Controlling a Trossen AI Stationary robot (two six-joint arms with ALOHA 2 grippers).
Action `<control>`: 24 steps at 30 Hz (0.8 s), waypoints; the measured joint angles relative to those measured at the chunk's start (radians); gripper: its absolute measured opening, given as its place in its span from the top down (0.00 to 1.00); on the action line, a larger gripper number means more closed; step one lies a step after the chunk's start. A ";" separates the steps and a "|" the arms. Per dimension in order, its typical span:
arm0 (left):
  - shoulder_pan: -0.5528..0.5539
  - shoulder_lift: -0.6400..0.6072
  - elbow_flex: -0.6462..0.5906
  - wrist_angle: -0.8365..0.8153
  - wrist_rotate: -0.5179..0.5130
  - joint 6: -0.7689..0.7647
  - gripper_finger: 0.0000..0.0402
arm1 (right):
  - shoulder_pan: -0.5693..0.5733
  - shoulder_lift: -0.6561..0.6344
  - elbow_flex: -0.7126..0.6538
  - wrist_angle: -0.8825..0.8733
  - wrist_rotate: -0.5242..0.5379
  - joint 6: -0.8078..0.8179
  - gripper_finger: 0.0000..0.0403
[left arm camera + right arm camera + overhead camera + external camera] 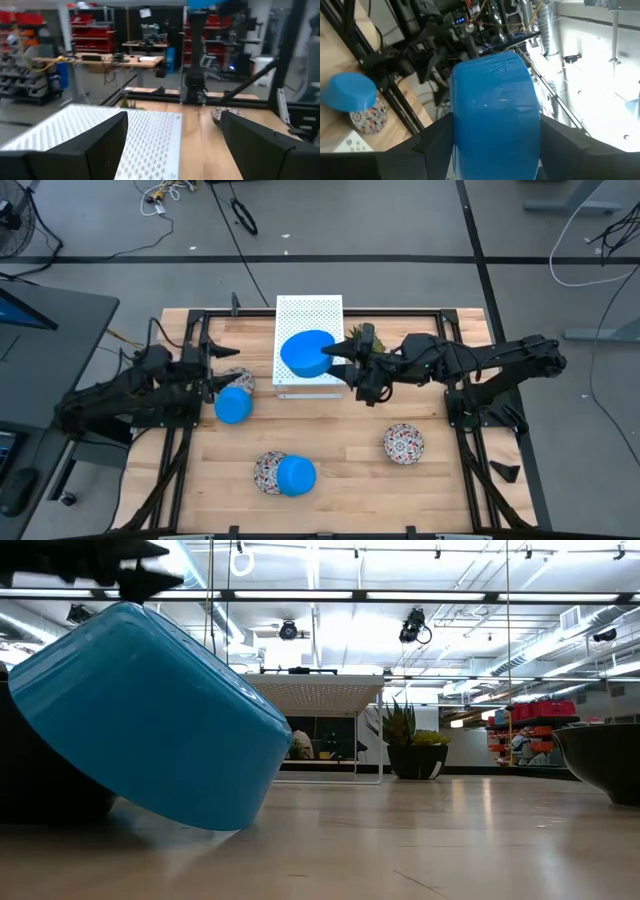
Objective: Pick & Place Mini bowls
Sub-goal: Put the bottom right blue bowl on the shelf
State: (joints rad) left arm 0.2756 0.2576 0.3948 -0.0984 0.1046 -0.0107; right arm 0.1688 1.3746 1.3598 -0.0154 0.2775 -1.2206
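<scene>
My right gripper holds a plain blue mini bowl above the white perforated box. My left gripper is open, level, near the table's left side, pointing at the box and holding nothing. Beside it a blue bowl leans on a floral bowl. Near the front edge another blue bowl rests tilted against a floral bowl. One floral bowl stands alone on the right. My right gripper holds the blue bowl across its outer wall, pinched between the two fingers, one on each side. The fingers come level from the table's right side. The bowl is lifted clear above the box; its blue edge shows high in the left wrist view.
A small green potted plant stands to the right of the box, next to my right arm. A black frame runs along the table's edges. Bare wood lies between the box and the front bowls.
</scene>
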 joint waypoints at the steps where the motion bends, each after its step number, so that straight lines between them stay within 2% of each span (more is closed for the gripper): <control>1: 0.000 0.035 0.035 -0.002 0.020 0.021 0.19 | 0.000 0.000 0.000 0.001 -0.007 0.007 0.38; 9: 0.000 0.300 0.310 -0.007 0.191 0.116 0.19 | 0.005 0.000 0.000 0.023 -0.009 0.015 0.38; 14: 0.000 0.437 0.453 -0.013 0.230 0.137 0.19 | 0.005 0.000 0.000 0.029 -0.058 0.088 0.38; 20: -0.001 0.565 0.611 -0.009 0.316 0.207 0.19 | 0.005 -0.001 0.000 0.031 -0.064 0.136 0.38; 24: -0.001 0.635 0.708 -0.088 0.347 0.262 0.19 | 0.005 -0.001 0.000 0.031 -0.064 0.143 0.38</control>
State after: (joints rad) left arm 0.2746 0.8921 1.1033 -0.1860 0.4519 0.2508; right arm 0.1734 1.3739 1.3594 0.0154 0.2138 -1.0771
